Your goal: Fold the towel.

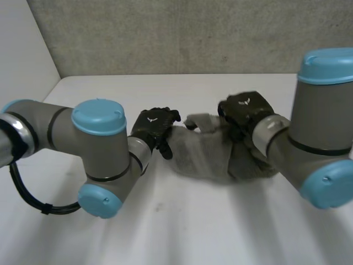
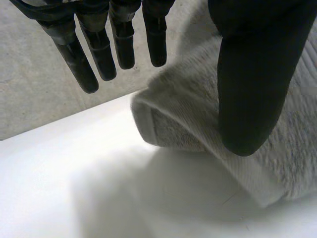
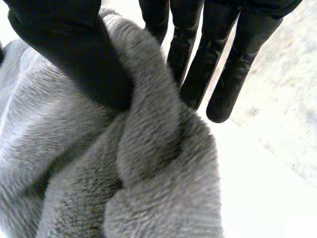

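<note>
A grey towel (image 1: 204,157) lies bunched on the white table (image 1: 193,232) between my two hands. My left hand (image 1: 154,128) is at the towel's left end. In the left wrist view its thumb (image 2: 252,84) rests on a folded edge of the towel (image 2: 188,114), while its straight fingers (image 2: 124,44) spread above the table, off the cloth. My right hand (image 1: 242,110) is on the towel's far right part. In the right wrist view a raised ridge of towel (image 3: 148,163) stands squeezed between its thumb (image 3: 74,54) and its straight fingers (image 3: 198,64).
A grey speckled wall (image 1: 165,33) closes off the table's far side, with a pale side wall (image 1: 22,49) at the left. Bare white tabletop runs in front of the towel and to its left, between my two arms.
</note>
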